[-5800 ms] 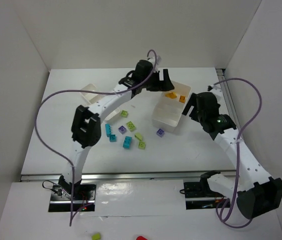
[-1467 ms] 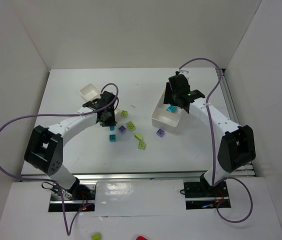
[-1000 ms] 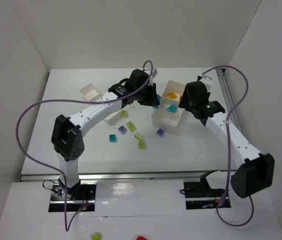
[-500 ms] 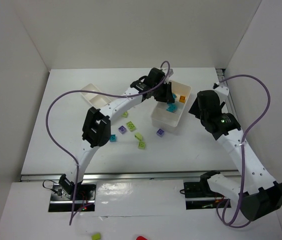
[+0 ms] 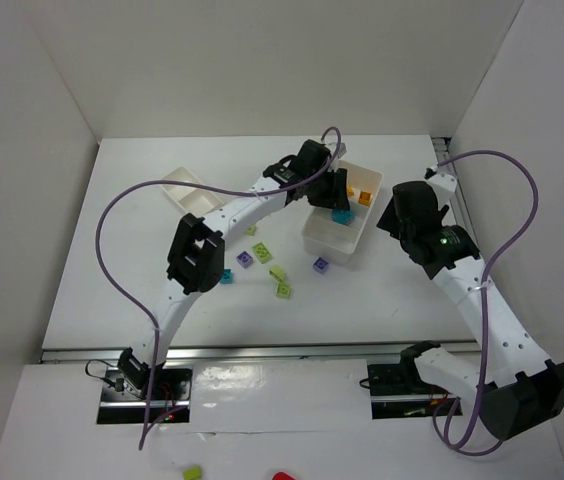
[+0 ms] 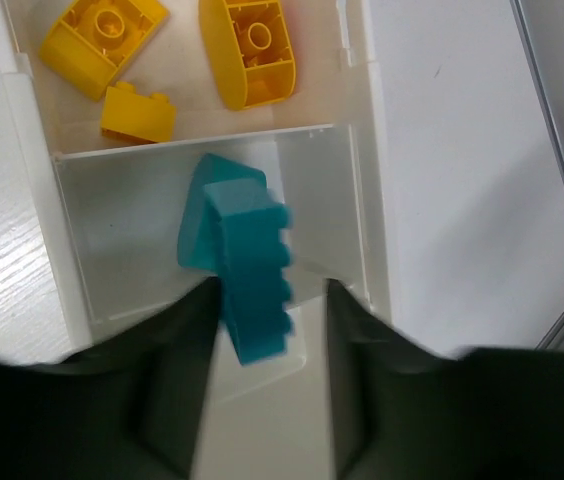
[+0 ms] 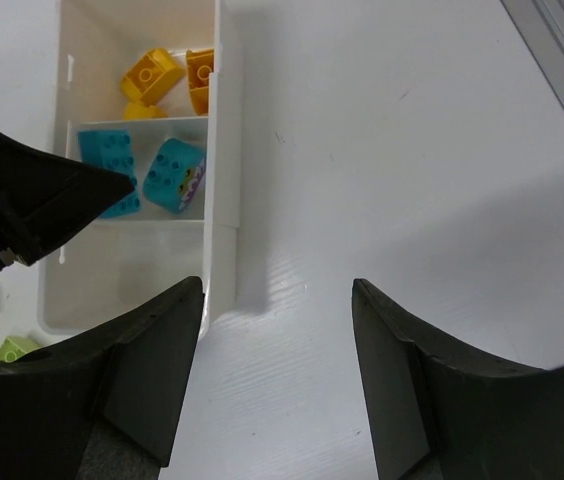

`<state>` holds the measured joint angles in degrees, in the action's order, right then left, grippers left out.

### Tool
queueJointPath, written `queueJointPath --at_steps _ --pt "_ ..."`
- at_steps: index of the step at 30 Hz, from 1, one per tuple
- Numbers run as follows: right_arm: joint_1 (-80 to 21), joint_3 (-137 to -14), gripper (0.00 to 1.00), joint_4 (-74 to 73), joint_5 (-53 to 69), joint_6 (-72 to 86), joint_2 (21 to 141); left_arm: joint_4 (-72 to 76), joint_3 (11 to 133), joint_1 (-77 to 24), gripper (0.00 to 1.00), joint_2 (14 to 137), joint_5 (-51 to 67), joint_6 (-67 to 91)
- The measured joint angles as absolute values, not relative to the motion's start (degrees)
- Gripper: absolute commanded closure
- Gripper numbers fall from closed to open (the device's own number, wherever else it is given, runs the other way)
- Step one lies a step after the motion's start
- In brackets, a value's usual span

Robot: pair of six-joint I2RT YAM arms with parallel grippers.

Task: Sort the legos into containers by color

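The three-section white tray (image 5: 328, 243) stands right of centre. My left gripper (image 5: 334, 194) hangs over its middle section, jaws open (image 6: 269, 290). A blurred cyan brick (image 6: 254, 280) sits loose against the left finger, with a gap to the right finger. Another cyan brick (image 6: 200, 215) lies in the section below it. Three orange-yellow bricks (image 6: 102, 40) fill the far section. My right gripper (image 5: 400, 216) is open and empty (image 7: 277, 290) over bare table just right of the tray. Lime (image 5: 262, 252), purple (image 5: 320, 264) and cyan (image 5: 226, 277) legos lie on the table.
The smaller two-section tray (image 5: 188, 190) stands at the back left, partly under the left arm. The big tray's near section (image 7: 122, 270) holds nothing. The left arm passes to the left of and behind the loose bricks. A metal rail (image 7: 562, 40) runs along the right table edge.
The left arm swung from the table to the big tray with a cyan brick, and its jaws have just opened over the middle section. The right arm pulled back to the tray's right.
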<state>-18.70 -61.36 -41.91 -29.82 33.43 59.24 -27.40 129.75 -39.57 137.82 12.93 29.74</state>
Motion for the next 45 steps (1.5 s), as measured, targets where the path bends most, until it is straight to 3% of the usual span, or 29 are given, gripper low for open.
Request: queueJointPath --at_steps 2,5,13,18,28,34,45 --pt "-18.7 -61.4 0.32 -41.9 -29.8 33.4 59.4 -27.4 129.8 -39.6 0.28 137.8 12.7 29.6" --pt "-18.7 -61.4 0.32 -41.9 -29.8 33.4 59.6 -27.4 130.0 -39.6 0.21 137.8 12.5 29.6" --pt "-18.7 -61.4 0.32 -41.5 -28.0 33.0 60.2 -27.4 127.9 -39.6 0.29 134.7 10.2 28.3" --pt "-21.3 -61.1 0.3 -37.6 -22.7 32.3 63.3 -28.0 111.3 -39.1 0.33 118.1 5.8 27.3" --pt "-44.3 -61.6 0.25 -25.1 -14.4 28.2 83.4 -30.5 76.4 -29.0 0.32 84.6 -5.0 30.0" --pt "-47.7 -63.0 0.24 -22.3 -12.1 26.7 89.9 -34.4 64.3 -26.4 0.08 79.3 -7.6 31.0" --pt "-47.9 -64.3 0.24 -21.3 -15.5 26.9 89.7 -31.3 54.2 -25.7 0.24 85.2 -4.8 33.8"
